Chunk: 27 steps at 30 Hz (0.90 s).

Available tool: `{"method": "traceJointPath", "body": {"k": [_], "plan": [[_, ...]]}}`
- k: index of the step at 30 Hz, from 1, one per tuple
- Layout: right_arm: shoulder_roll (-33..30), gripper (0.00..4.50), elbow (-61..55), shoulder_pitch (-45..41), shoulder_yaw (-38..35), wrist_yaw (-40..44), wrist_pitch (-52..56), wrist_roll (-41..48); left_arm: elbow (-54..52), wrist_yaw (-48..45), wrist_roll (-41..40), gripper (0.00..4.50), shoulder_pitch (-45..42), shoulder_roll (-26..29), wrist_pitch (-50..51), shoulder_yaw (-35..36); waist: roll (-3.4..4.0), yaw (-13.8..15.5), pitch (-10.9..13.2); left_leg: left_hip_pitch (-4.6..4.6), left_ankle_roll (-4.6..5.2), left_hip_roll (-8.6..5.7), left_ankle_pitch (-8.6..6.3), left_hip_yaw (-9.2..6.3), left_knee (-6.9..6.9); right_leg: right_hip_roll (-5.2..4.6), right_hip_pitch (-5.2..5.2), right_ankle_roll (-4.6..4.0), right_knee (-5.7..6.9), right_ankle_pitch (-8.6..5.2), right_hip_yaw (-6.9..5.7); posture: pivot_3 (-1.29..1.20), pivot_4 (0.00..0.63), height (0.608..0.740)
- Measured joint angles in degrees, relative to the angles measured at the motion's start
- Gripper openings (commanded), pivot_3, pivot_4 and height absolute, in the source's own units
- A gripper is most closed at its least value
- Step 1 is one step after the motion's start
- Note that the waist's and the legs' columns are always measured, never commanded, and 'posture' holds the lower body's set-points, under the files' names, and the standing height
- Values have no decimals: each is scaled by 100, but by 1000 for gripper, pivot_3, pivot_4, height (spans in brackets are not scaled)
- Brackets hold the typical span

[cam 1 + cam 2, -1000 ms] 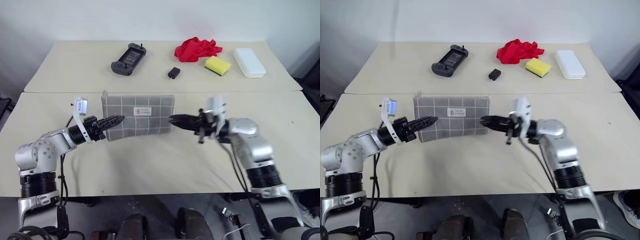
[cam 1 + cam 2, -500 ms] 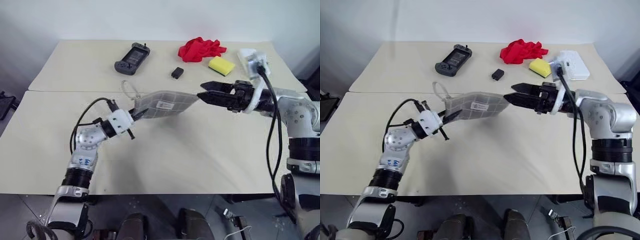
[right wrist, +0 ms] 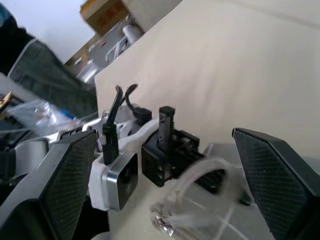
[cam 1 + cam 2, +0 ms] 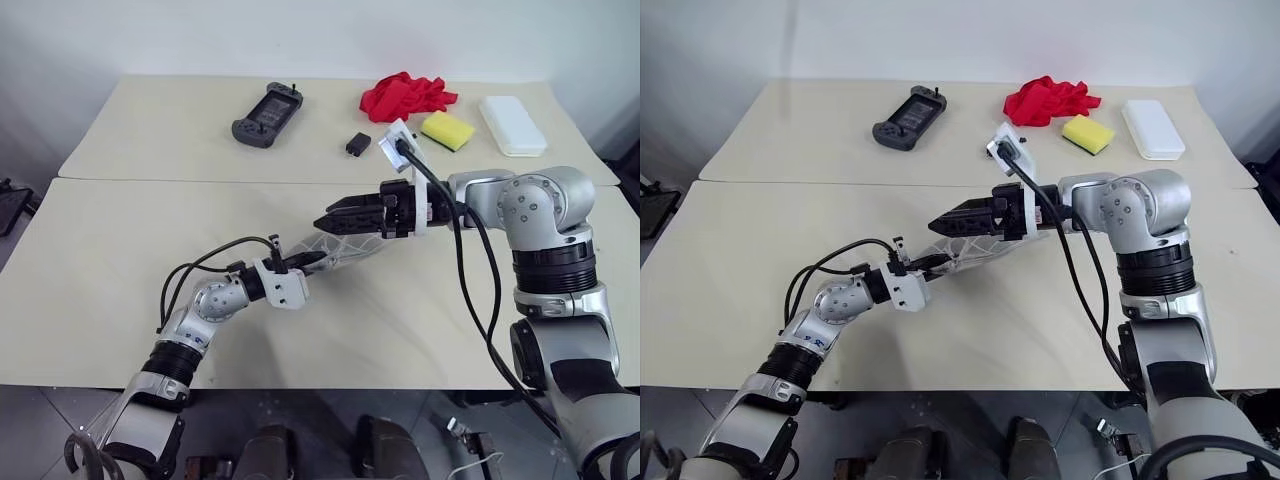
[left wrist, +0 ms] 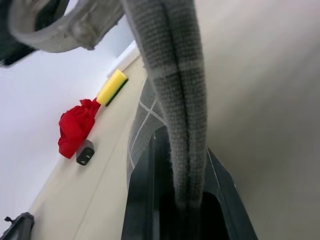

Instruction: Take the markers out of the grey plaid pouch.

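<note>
Above the near beige table (image 4: 90,250), the left gripper (image 4: 318,259) is pinching the grey plaid fabric pouch (image 4: 345,251) edge-on, so the wide-open right gripper (image 4: 333,218) should be reaching its mouth squarely

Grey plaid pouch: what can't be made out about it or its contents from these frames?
- Markers: hidden inside the grey plaid pouch; the fabric covers them in every view.
- Pouch opening: head views show the pouch edge-on, with the right gripper overlapping it.
- Left gripper grip point: left wrist view too close, fabric blocks it.
</note>
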Motion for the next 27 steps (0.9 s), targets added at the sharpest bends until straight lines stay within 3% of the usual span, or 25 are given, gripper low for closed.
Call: {"method": "traceJointPath", "body": {"k": [11, 18, 21, 27], "plan": [[-320, 4492, 696, 27, 94, 350, -563, -530, -79, 106, -36, 0, 76, 71, 110, 2, 0, -14, 0, -30, 0, -10, 0, 4, 21, 2, -27, 1, 15, 1, -15, 0, 150, 740], [-265, 4492, 770, 124, -16, 474, 0, -299, -84, 105, -89, 0, 78, 71, 189, -4, 0, -16, 0, -30, 0, -8, 0, 4, 22, 3, -27, 1, 17, 1, -16, 0, 150, 740], [-21, 3903, 684, 130, -211, 419, 215, -111, -76, 101, -91, 0, 67, 68, 198, -13, 0, -16, 0, -30, 0, -8, 0, 4, 22, 3, -27, 1, 18, 1, -16, 0, 150, 740], [116, 1838, 461, 162, -361, 338, 366, 82, -65, 96, -120, 0, 58, 67, 215, -32, 0, -11, 0, -30, 0, -9, 0, 2, 24, 2, -26, 1, 18, 1, -16, 0, 150, 740]]}}
